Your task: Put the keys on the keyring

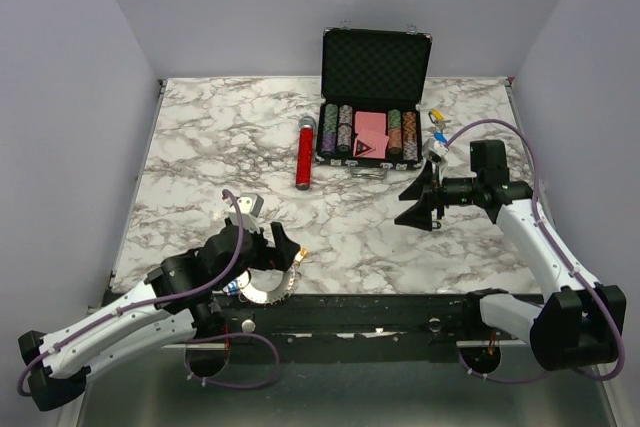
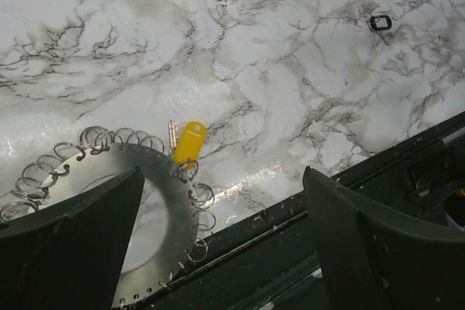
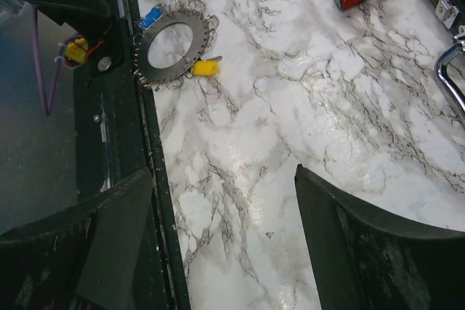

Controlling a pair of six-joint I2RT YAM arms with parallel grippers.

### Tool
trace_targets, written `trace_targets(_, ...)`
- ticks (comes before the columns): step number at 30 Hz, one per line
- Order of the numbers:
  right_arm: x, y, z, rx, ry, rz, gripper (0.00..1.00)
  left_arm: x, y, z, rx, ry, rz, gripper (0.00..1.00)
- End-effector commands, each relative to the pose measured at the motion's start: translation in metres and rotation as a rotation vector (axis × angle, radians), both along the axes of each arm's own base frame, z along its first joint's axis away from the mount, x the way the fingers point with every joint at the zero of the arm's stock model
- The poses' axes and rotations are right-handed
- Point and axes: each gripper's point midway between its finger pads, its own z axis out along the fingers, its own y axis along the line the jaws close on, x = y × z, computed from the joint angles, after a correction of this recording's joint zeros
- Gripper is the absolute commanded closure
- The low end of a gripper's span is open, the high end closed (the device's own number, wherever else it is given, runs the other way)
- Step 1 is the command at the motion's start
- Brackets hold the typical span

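The keyring (image 2: pixel 156 201) is a flat metal ring edged with small wire loops, lying at the table's near edge (image 1: pixel 262 289). A yellow tag (image 2: pixel 189 141) and a silver key (image 2: pixel 172 134) hang from its rim. My left gripper (image 2: pixel 223 176) hovers open just above it, with nothing between its fingers. A small dark oblong tag (image 2: pixel 379 23) lies alone farther out on the marble. My right gripper (image 1: pixel 420 202) stands open and empty over mid-table. The right wrist view shows the keyring (image 3: pixel 173 45) far off, with a blue tag (image 3: pixel 150 17). A few tagged keys (image 1: pixel 437 127) lie beside the case.
A red glitter cylinder (image 1: pixel 305 152) lies left of the open black case of poker chips (image 1: pixel 372 137) at the back. The table's black front rail (image 3: pixel 156 179) runs under both grippers. Grey walls close in the sides.
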Motion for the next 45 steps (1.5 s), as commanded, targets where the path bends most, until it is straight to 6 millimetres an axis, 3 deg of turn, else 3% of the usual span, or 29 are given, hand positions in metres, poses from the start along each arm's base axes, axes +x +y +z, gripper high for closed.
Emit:
trace_targets(1, 0.003, -0.001, 0.001, 0.005, -0.024, -0.016, 0.13, -0.002, 0.001, -0.005, -0.042, 0.043, 0.031, 0.01)
trace_targets(14, 0.011, -0.002, -0.002, 0.005, 0.017, -0.076, 0.13, 0.001, 0.01, -0.023, -0.011, 0.1, 0.121, 0.01)
trace_targets(20, 0.011, -0.002, -0.003, 0.006, 0.016, -0.075, 0.13, 0.004, 0.024, -0.05, 0.047, 0.151, 0.214, 0.02)
trace_targets(32, 0.012, -0.002, -0.005, 0.006, 0.023, -0.078, 0.13, 0.018, 0.017, -0.068, 0.176, 0.213, 0.23, 0.09)
trace_targets(36, 0.011, -0.002, -0.005, 0.007, 0.025, -0.077, 0.13, 0.03, 0.021, -0.073, 0.201, 0.227, 0.258, 0.23)
trace_targets(40, 0.011, -0.001, -0.005, 0.009, 0.025, -0.075, 0.13, 0.041, 0.022, -0.072, 0.239, 0.236, 0.276, 0.26)
trace_targets(42, 0.011, -0.001, -0.005, 0.01, 0.025, -0.073, 0.13, 0.045, 0.025, -0.072, 0.265, 0.243, 0.297, 0.41)
trace_targets(45, 0.01, -0.001, -0.005, 0.01, 0.028, -0.072, 0.13, 0.05, 0.029, -0.073, 0.292, 0.252, 0.334, 0.47)
